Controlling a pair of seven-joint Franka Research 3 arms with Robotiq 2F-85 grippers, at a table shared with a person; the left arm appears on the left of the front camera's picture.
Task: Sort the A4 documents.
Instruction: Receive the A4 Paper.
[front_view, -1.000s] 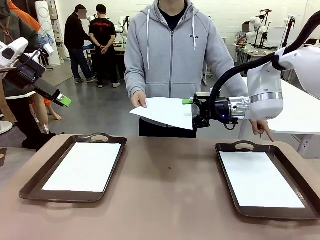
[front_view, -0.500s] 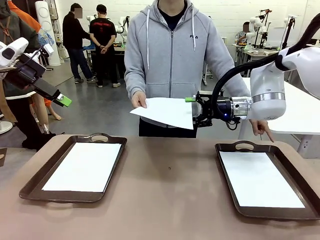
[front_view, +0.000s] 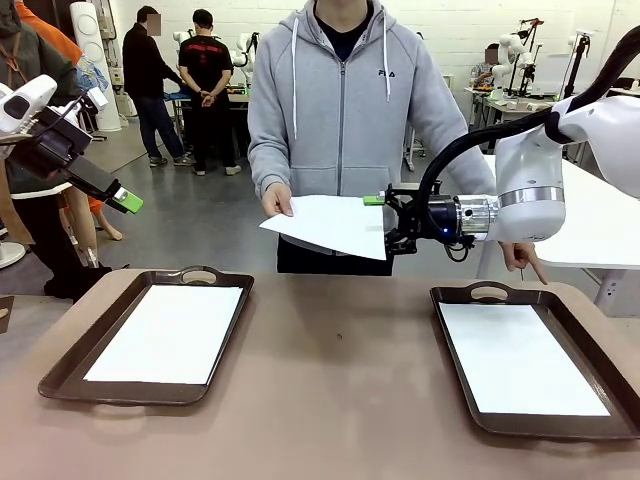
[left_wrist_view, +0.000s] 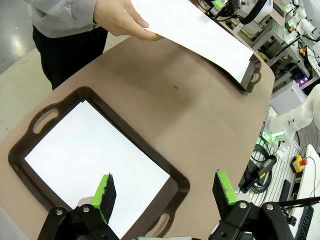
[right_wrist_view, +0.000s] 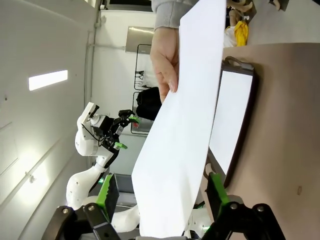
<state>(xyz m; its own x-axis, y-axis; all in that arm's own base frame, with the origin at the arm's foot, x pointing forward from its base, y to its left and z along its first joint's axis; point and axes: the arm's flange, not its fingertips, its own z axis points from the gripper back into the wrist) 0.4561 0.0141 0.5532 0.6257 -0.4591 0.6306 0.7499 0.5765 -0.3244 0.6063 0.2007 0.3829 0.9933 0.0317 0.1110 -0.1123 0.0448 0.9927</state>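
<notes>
A person across the table holds out a white A4 document (front_view: 330, 222) by its left corner with one hand (front_view: 278, 200). My right gripper (front_view: 385, 222) is at the sheet's right edge. In the right wrist view the sheet (right_wrist_view: 185, 125) lies between the green-padded fingers (right_wrist_view: 107, 195), and the jaws stand apart from it. Another A4 document (front_view: 170, 330) lies in the left brown tray (front_view: 60, 375), and one (front_view: 520, 358) lies in the right tray (front_view: 447, 340). My left gripper (front_view: 125, 200) hangs open high at the left, above the left tray's sheet (left_wrist_view: 90, 150).
The person's other hand (front_view: 525, 258) points down behind the right tray. Bare brown tabletop (front_view: 340, 380) runs between the two trays. People and other tables stand farther back in the room.
My right gripper has shifted slightly at the held sheet's right edge and its jaws have narrowed a little. The left arm and both trays have not moved.
</notes>
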